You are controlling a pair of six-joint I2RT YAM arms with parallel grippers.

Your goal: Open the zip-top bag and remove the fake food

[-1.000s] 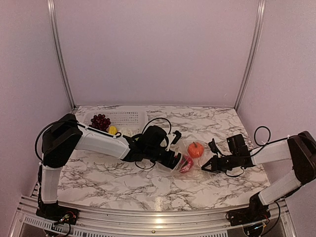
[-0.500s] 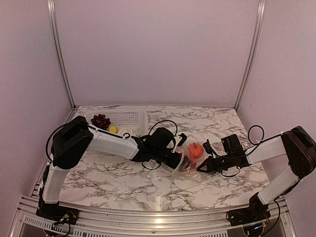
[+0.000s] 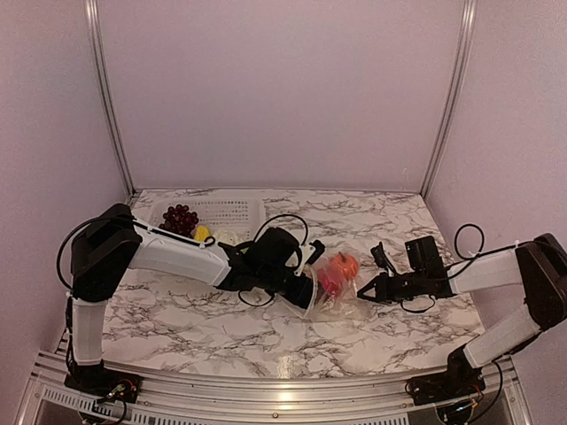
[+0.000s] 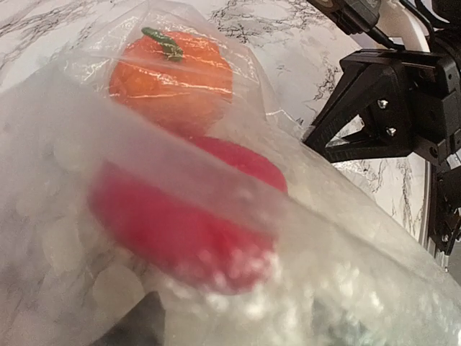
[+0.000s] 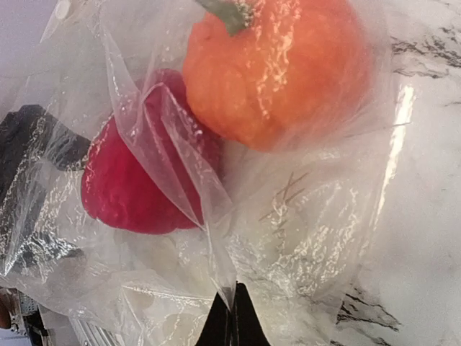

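The clear zip-top bag [image 3: 341, 292] lies on the marble table between my two grippers. It holds an orange fruit [image 3: 346, 264] and a red piece [image 3: 327, 282]. My left gripper [image 3: 307, 288] is at the bag's left end. In the left wrist view its dark fingers [image 4: 140, 323] show spread apart behind the film, just below the red piece [image 4: 180, 223] and the orange fruit [image 4: 169, 76]. My right gripper [image 3: 361, 295] is shut on a fold of the bag [image 5: 302, 216] at its right edge, as the right wrist view [image 5: 232, 297] shows. The zip strip [image 4: 194, 180] crosses the red piece.
A white perforated basket [image 3: 235, 211] stands at the back left behind my left arm. A dark purple grape bunch [image 3: 180, 217] lies in it, and a yellow piece [image 3: 203, 233] and a white piece [image 3: 227, 237] sit at its front edge. Side walls close in the table.
The bag and its two pieces have shifted slightly left and up. My left gripper has drawn back a little to the left. My right gripper stays on the bag's right edge.
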